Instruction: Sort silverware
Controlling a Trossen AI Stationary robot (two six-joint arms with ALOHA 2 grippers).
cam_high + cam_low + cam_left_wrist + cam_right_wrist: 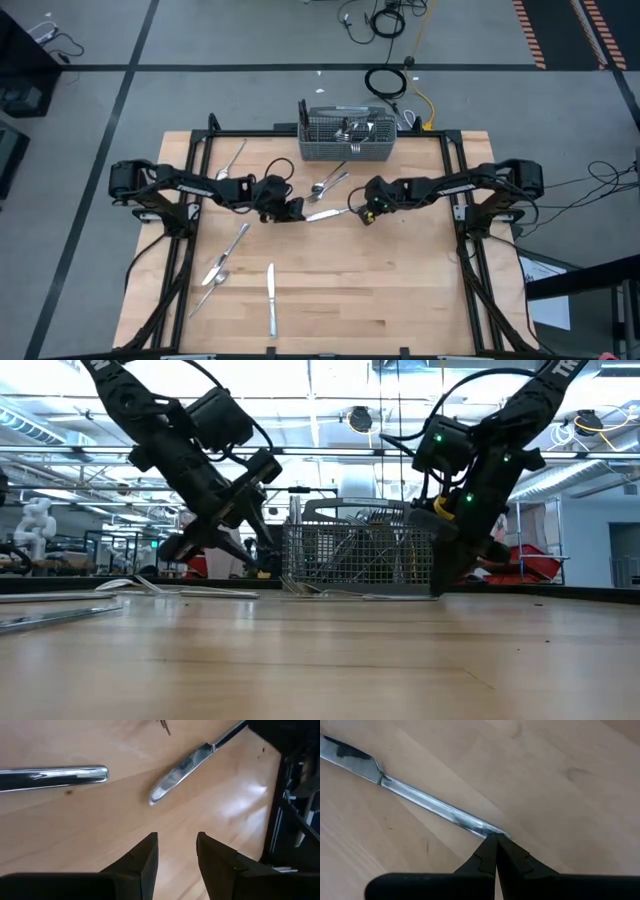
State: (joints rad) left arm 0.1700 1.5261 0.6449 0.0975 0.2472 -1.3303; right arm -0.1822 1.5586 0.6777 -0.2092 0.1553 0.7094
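Lying knife (328, 213) blade toward left claw (297, 212)

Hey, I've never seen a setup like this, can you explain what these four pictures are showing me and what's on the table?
These are two dark robot arms at a wooden table, each ending in a two-finger gripper. One picture looks straight down, one looks level across the tabletop, and two come from cameras on the arms' wrists. Forks, spoons and knives lie scattered on the wood, and a grey wire basket at the far edge already holds some. The right gripper is shut, its tips at the handle end of a table knife lying flat mid-table. The left gripper is open, holds nothing and hovers near that knife's blade. Another handle lies beside it.
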